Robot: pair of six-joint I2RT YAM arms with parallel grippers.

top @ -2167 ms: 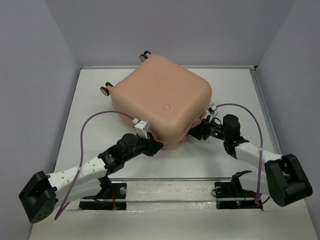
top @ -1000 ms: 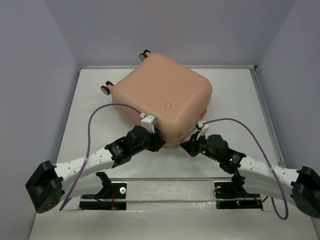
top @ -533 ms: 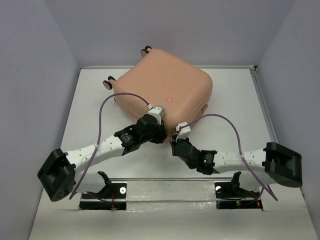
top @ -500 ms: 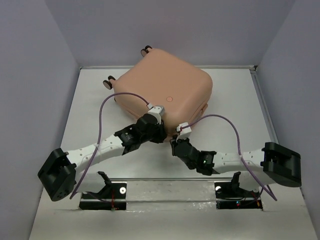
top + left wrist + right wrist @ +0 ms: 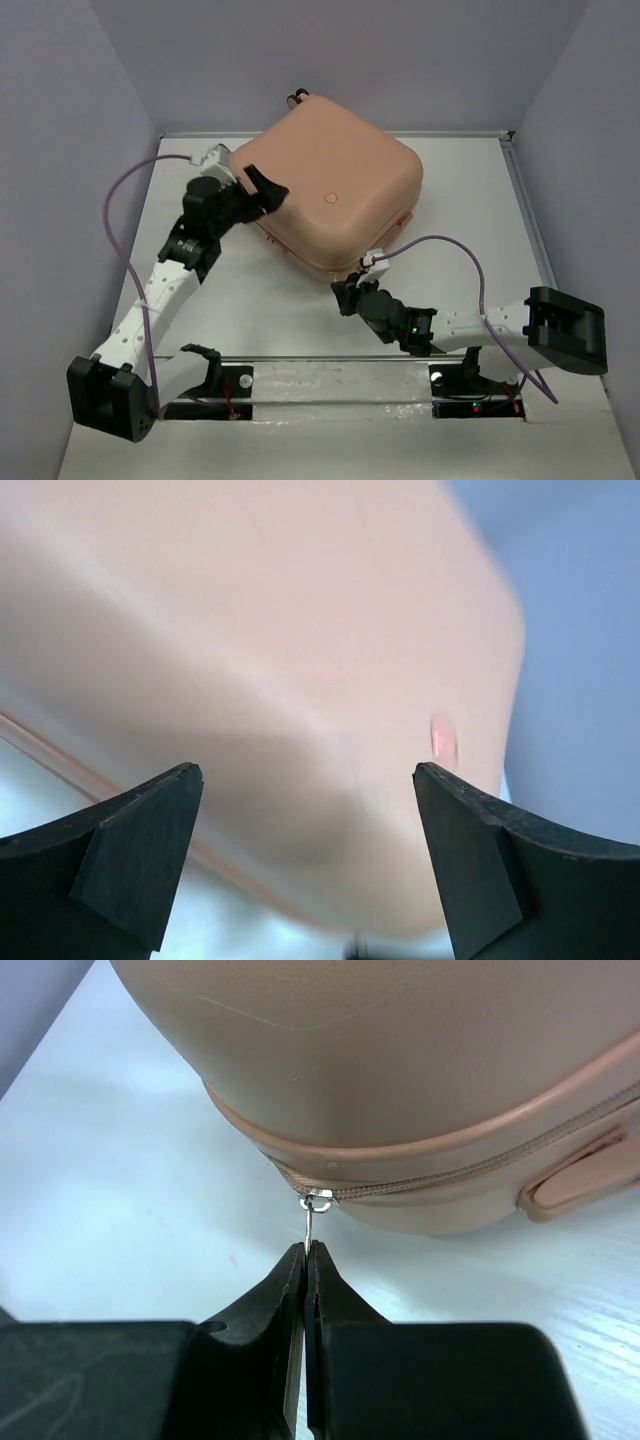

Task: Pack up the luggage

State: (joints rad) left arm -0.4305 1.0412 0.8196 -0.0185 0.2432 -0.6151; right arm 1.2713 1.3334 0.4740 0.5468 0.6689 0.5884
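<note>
The peach-pink luggage [image 5: 335, 190] lies closed and flat on the white table, one caster wheel [image 5: 297, 97] showing at its back edge. My left gripper [image 5: 262, 190] hovers open at the case's left corner; in the left wrist view its fingers [image 5: 140, 850] stand wide apart with the blurred shell [image 5: 280, 630] between and beyond them, nothing held. My right gripper [image 5: 345, 297] sits at the front corner. In the right wrist view it [image 5: 305, 1250] is shut on the small metal zipper pull [image 5: 311, 1222], which hangs from the zipper line of the luggage [image 5: 400, 1060].
A pink side tab [image 5: 585, 1175] sticks out of the case to the right of the zipper pull. Grey walls close in the table on three sides. The arm bases [image 5: 215, 375] and a purple cable [image 5: 470, 260] sit near the front edge.
My left arm swung from the case's front edge round to its left corner and its gripper opened. The right gripper closed on the zipper pull, shifting slightly left.
</note>
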